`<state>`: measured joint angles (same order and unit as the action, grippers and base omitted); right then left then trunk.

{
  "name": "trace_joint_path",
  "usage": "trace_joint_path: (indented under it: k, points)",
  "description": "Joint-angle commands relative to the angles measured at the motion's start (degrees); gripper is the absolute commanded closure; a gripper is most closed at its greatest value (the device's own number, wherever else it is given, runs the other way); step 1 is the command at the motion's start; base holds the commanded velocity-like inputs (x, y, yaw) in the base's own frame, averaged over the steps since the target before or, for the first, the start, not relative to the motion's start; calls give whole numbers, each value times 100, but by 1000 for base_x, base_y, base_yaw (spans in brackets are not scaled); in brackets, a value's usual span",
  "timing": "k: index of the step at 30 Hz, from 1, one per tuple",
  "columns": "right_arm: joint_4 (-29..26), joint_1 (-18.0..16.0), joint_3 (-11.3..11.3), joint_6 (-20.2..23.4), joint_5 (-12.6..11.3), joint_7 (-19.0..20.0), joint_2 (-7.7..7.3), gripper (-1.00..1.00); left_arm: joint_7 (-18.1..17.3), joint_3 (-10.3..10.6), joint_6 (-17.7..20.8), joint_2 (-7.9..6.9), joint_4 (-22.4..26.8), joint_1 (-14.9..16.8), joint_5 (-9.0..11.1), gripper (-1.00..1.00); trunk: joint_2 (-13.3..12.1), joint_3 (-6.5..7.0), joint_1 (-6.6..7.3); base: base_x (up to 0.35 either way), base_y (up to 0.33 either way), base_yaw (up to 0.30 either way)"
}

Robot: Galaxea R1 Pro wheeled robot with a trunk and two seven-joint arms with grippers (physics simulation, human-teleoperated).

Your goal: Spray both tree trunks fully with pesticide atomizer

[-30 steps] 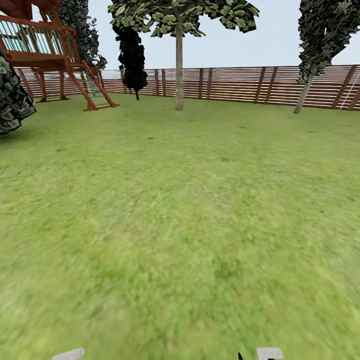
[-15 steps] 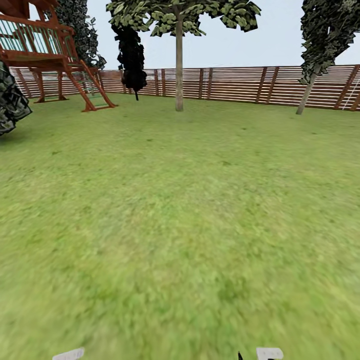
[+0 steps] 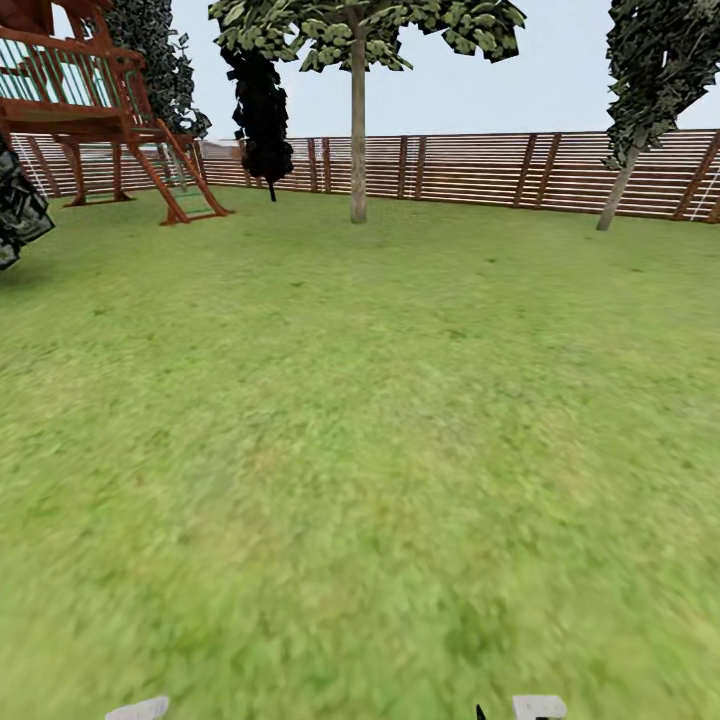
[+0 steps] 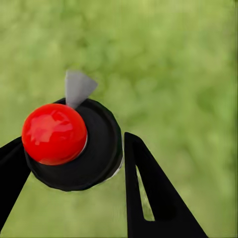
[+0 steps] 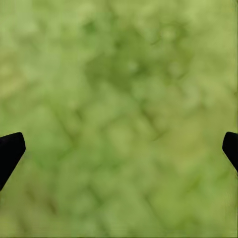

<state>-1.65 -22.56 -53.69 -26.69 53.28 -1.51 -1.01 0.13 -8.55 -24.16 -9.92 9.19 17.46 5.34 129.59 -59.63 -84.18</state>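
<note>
The left hand (image 4: 74,163) has its black fingers clamped on the pesticide atomizer (image 4: 74,144), round black cap and glossy red knob, the right hand (image 5: 119,148) gapes wide over blurry lawn (image 3: 360,450), and a pale straight tree trunk (image 3: 358,130) stands upper centre before the slatted wooden fence (image 3: 480,170).

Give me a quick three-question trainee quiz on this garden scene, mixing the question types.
1. True or false: the left end effector grips a black round-capped atomizer with a red ball top.
2. The right end effector is: A open, B shut.
3. Fill in: the thick pale bare tree trunk stands before a brown slatted wooden ____.

Key: 1 true; 2 A; 3 fence.
</note>
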Motion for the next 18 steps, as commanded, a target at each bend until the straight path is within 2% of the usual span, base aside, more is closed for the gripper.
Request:
trace_joint_path:
  k: [1, 18]
  points:
    - [7, -3, -45, -14, 60, -16, -3, -100, -4, 20, -18, -1, -5, 3, 55, 100, 2, -5, -3, 341, 0, 0]
    - [7, -3, -45, -14, 60, -16, -2, -100, -4, 20, -18, 1, -5, 3, 55, 100, 2, -5, -3, 341, 0, 0]
